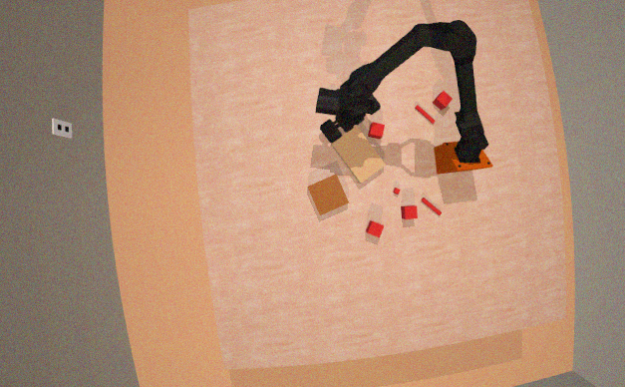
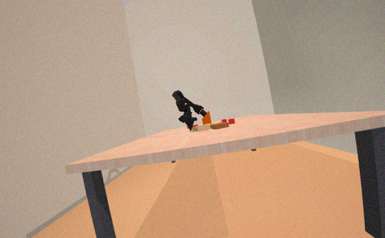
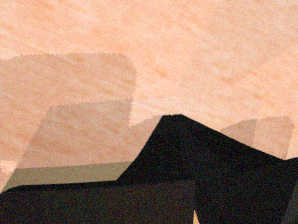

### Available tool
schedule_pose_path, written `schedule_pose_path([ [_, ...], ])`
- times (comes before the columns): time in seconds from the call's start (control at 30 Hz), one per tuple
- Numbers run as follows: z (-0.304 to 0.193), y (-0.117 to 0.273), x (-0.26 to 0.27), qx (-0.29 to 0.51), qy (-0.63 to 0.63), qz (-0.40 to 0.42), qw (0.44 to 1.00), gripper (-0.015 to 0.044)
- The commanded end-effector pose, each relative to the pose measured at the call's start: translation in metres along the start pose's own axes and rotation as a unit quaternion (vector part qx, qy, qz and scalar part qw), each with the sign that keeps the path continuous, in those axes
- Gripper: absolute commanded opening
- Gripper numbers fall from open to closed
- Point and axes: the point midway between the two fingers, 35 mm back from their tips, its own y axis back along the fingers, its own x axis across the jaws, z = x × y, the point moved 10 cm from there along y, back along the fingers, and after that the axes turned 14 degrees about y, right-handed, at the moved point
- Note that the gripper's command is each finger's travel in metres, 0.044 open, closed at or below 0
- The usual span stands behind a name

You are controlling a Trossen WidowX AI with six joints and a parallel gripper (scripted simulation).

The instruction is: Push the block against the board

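Note:
The tan board [image 1: 359,156] [image 2: 202,127] lies flat, its long sides slanting in the top view. The brown square block [image 1: 328,194] [image 2: 220,126] lies flat to its lower left in that view. A narrow gap separates them, and their facing sides are not parallel. My gripper [image 1: 336,139] [image 2: 191,129] [image 3: 171,124] is shut and empty, pointing down low at the board's upper-left end. Its tips look very close to that end; I cannot tell whether they touch. In the wrist view, a strip of the board [image 3: 70,174] shows behind the dark fingers.
A red cube [image 1: 376,130] sits just right of the board's upper end. Other red cubes [image 1: 409,212] [image 1: 375,228] [image 1: 443,100], a tiny red cube [image 1: 396,191] and red bars [image 1: 425,114] [image 1: 431,206] lie around. The arm's orange base [image 1: 446,159] [image 2: 207,119] is at right in the top view.

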Motion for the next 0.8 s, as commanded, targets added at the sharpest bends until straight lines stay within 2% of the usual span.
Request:
schedule_pose_path([
  [0.0,-0.007,-0.001,0.002,0.002,0.0,0.0,1.0,0.0],
  [0.77,-0.029,-0.001,0.01,0.003,0.001,0.001,1.0,0.0],
])
